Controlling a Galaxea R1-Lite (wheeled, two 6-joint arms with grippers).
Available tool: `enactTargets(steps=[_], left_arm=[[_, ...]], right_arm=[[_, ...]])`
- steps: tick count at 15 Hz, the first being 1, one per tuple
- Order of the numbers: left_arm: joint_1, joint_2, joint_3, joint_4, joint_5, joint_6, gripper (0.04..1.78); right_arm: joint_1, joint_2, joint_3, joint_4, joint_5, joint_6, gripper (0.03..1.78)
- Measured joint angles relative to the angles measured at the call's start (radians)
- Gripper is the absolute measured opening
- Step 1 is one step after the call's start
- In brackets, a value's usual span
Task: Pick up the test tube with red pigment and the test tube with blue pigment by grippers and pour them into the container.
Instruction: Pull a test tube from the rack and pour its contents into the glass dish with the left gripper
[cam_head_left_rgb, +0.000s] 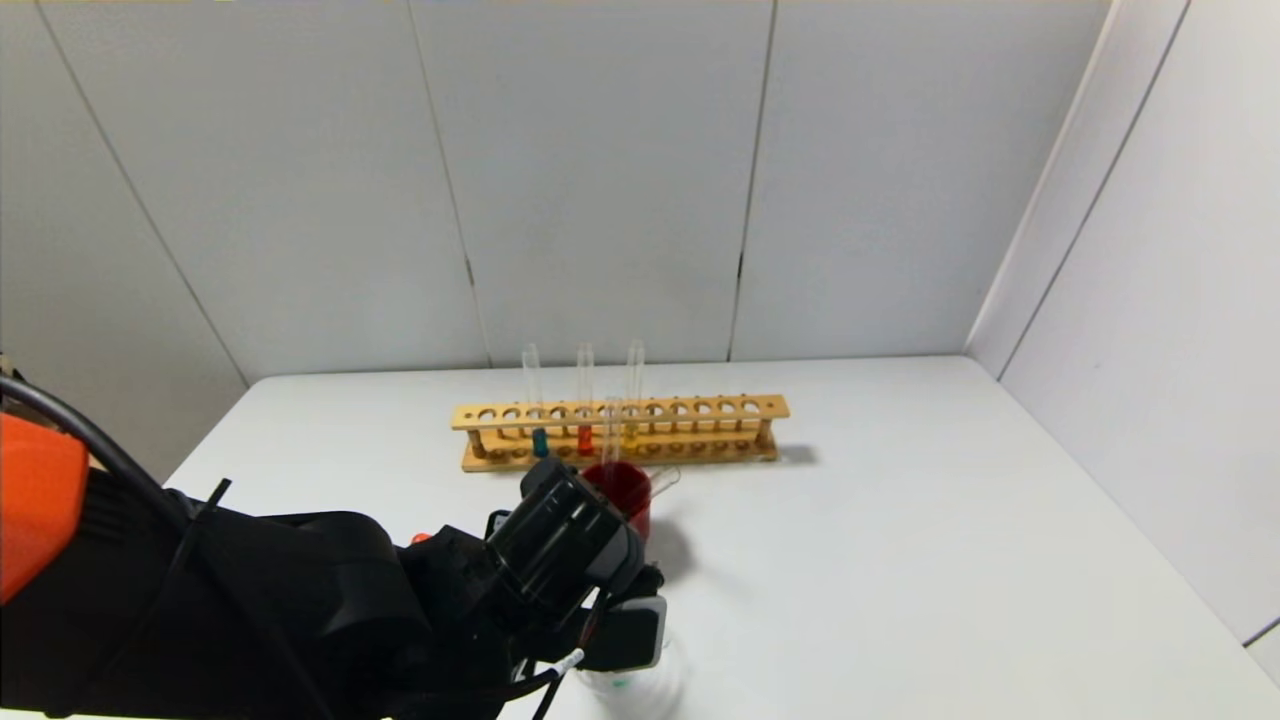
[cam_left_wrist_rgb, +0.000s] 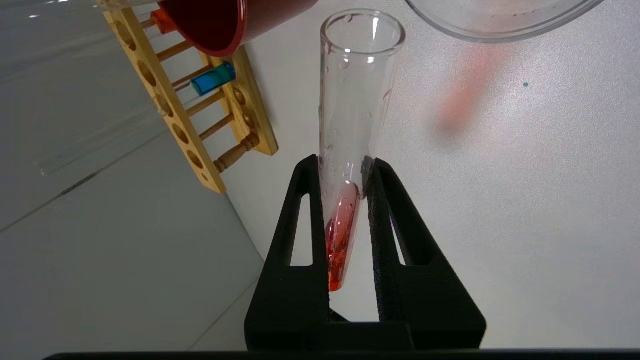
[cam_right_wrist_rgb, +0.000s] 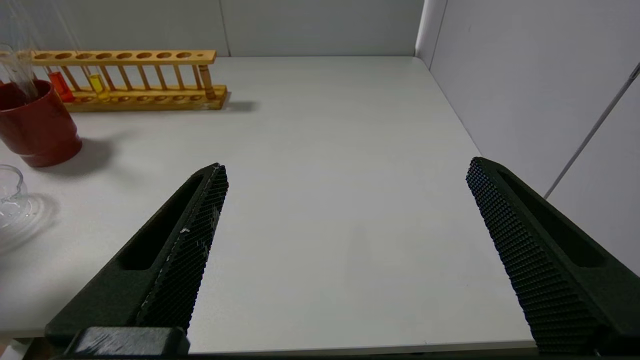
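My left gripper (cam_left_wrist_rgb: 342, 162) is shut on the test tube with red pigment (cam_left_wrist_rgb: 357, 100), gripping its upper part. The tube is tilted and its orange-red liquid sits near the rounded bottom. Its open mouth points toward the rim of the clear glass container (cam_left_wrist_rgb: 500, 22). In the head view the left gripper (cam_head_left_rgb: 610, 610) hangs over the container (cam_head_left_rgb: 640, 690) at the table's near edge and hides the held tube. The test tube with blue pigment (cam_head_left_rgb: 540, 440) stands in the wooden rack (cam_head_left_rgb: 700, 410); it also shows in the left wrist view (cam_left_wrist_rgb: 212, 80). My right gripper (cam_right_wrist_rgb: 346, 167) is open and empty above bare table.
A dark red cup (cam_head_left_rgb: 628, 495) holding empty glass tubes stands between the rack and the container. Another red tube (cam_head_left_rgb: 585, 438) and a yellow tube (cam_head_left_rgb: 632, 435) stand in the rack. Grey walls close off the back and right.
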Motion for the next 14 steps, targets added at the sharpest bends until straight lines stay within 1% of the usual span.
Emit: enactTargets(steps=[4, 6, 9, 14], left_arm=[[-0.027, 0.022, -0.019, 0.007, 0.002, 0.014, 0.3], [-0.03, 0.026, -0.031, 0.019, 0.003, 0.015, 0.3], [-0.033, 0.029, -0.031, 0.031, 0.03, 0.018, 0.3], [-0.033, 0.03, -0.028, 0.036, 0.033, 0.019, 0.3]], right_arm=[[0.0, 0.0, 0.0, 0.0, 0.0, 0.0, 1.74], [0.0, 0.0, 0.0, 0.0, 0.0, 0.0, 1.74], [0.0, 0.0, 0.0, 0.0, 0.0, 0.0, 1.74], [0.0, 0.0, 0.0, 0.0, 0.0, 0.0, 1.74]])
